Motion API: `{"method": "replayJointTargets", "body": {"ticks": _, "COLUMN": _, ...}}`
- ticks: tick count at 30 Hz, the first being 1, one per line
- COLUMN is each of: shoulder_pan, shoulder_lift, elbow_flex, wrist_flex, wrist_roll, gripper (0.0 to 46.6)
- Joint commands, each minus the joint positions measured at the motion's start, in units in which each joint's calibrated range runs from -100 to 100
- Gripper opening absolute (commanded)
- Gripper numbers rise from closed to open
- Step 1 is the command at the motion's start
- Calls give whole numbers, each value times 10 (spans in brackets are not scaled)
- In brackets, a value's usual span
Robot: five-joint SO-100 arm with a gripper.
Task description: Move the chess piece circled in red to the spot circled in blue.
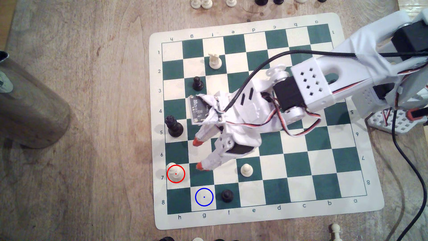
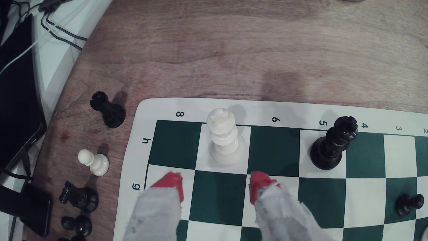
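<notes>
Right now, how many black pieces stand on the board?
4: one on g3, a tall one on h5, one on f8, one partly behind the arm near b4. The arm may hide more.

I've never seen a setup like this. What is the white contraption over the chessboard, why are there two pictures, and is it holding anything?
The white contraption is a small robot arm. At its end is a gripper: two fingers with red tips, here spread open and holding nothing.

The exterior view comes from a camera above the table, looking down on the board. The wrist view comes from a camera on the arm itself, looking past the red fingertips.

A few cream and black chessmen stand on the green-and-cream board, with spare ones on the wooden table. The red ring drawn on the exterior view marks the cream piece to be moved; the blue ring marks the bare cream square it should go to. The gripper is near that piece but not touching it.
</notes>
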Motion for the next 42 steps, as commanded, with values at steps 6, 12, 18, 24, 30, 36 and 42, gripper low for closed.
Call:
{"method": "replayJointTargets", "body": {"ticks": 6, "shoulder_pan": -13, "shoulder_lift": 62, "elbow_flex": -134, "wrist_flex": -9, "wrist_roll": -5, "gripper": 159}}
{"method": "replayJointTargets", "body": {"ticks": 12, "shoulder_pan": -8, "shoulder_lift": 107, "elbow_flex": -148, "wrist_flex": -32, "wrist_roll": -3, "gripper": 158}}
{"method": "replayJointTargets", "body": {"ticks": 18, "shoulder_pan": -2, "shoulder_lift": 139, "elbow_flex": -166, "wrist_flex": -53, "wrist_roll": -1, "gripper": 155}}
{"method": "replayJointTargets", "body": {"ticks": 24, "shoulder_pan": 4, "shoulder_lift": 182, "elbow_flex": -195, "wrist_flex": -79, "wrist_roll": 1, "gripper": 155}}
{"method": "replayJointTargets", "body": {"ticks": 30, "shoulder_pan": 4, "shoulder_lift": 201, "elbow_flex": -214, "wrist_flex": -86, "wrist_roll": 0, "gripper": 153}}
{"method": "replayJointTargets", "body": {"ticks": 36, "shoulder_pan": -2, "shoulder_lift": 225, "elbow_flex": -243, "wrist_flex": -98, "wrist_roll": -3, "gripper": 153}}
{"method": "replayJointTargets", "body": {"ticks": 42, "shoulder_pan": -4, "shoulder_lift": 228, "elbow_flex": -248, "wrist_flex": -93, "wrist_roll": -3, "gripper": 147}}
